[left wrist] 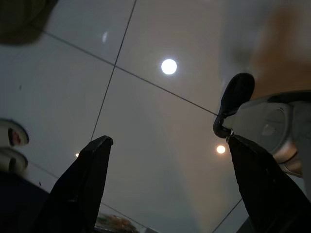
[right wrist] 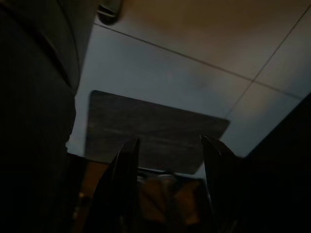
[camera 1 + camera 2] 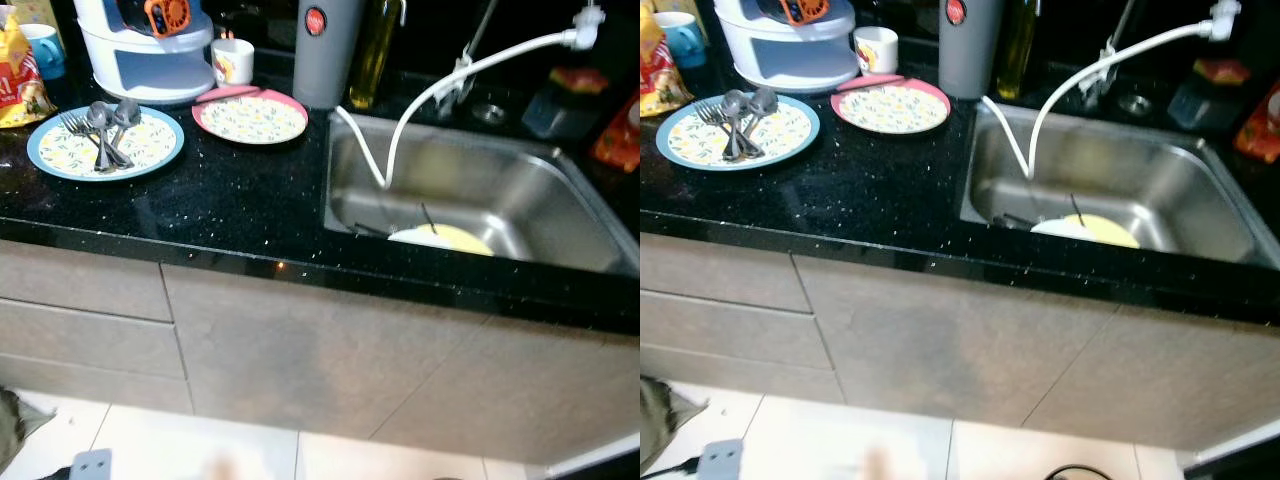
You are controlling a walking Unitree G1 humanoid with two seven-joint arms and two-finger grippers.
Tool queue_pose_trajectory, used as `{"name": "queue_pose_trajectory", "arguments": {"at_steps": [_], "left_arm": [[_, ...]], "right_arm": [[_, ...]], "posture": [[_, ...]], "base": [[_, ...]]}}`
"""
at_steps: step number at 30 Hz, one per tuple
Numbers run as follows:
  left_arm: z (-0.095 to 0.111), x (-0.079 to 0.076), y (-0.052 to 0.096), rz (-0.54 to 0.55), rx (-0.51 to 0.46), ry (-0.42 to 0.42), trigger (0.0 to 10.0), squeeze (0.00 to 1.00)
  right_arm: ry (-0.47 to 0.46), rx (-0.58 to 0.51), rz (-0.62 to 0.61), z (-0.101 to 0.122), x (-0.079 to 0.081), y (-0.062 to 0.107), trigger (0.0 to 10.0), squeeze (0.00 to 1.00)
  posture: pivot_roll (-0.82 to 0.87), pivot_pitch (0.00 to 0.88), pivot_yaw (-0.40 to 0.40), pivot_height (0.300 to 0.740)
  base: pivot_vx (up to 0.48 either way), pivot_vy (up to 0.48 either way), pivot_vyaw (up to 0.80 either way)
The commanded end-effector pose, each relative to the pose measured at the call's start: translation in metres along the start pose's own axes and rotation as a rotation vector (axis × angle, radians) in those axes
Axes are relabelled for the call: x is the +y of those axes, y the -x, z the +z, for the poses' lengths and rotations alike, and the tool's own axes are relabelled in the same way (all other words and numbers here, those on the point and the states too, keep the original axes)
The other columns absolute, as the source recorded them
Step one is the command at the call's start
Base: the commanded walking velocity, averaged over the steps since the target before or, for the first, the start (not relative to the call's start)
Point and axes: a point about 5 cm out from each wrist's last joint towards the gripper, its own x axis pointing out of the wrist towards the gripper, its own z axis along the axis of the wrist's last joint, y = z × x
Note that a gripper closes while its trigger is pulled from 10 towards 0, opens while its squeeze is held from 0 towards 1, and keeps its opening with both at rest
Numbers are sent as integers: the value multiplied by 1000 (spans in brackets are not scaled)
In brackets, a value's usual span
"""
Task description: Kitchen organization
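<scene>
two plates (image 3: 104, 143) sit on counter (image 3: 230, 205) beside sink (image 3: 470, 190).

The countertop (image 3: 230, 205) was black with pale speckles. At ten o'clock sat a blue-rimmed plate (image 3: 105, 143) with a yellow floral pattern, holding grey metal cutlery (image 3: 108, 128). At eleven o'clock lay a pink-rimmed plate (image 3: 250, 117) with the same pattern. The sink (image 3: 560, 215) at three o'clock was steel grey, with a pale yellow plate (image 3: 442, 238) inside and a white hose (image 3: 455, 72) above it. The cabinet fronts (image 3: 330, 355) were grey-beige.
</scene>
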Motion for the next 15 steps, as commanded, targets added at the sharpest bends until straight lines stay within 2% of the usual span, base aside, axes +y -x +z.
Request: {"name": "queue_pose_trajectory", "arguments": {"at_steps": [1,10,12,14,15], "left_arm": [[0,-3,0,6,-3,10,10000,0],[11,-1,0,27,-42,42,10000,0],[14,2,0,58,-62,51,10000,0],[24,12,1,141,-116,104,10000,0],[24,12,1,141,-116,104,10000,0]], "right_arm": [[-12,-4,-2,-1,-2,0,10000,0],[-6,-6,2,0,0,0,10000,0],[-8,-8,2,0,0,0,10000,0],[-11,-25,6,1,0,0,10000,0],[-11,-25,6,1,0,0,10000,0]], "posture": [[146,62,-96,740],[151,64,-92,740],[151,64,-91,740],[151,64,-91,740],[151,64,-91,740]], "base": [[0,0,0],[0,0,0],[0,0,0],[0,0,0],[0,0,0]]}}
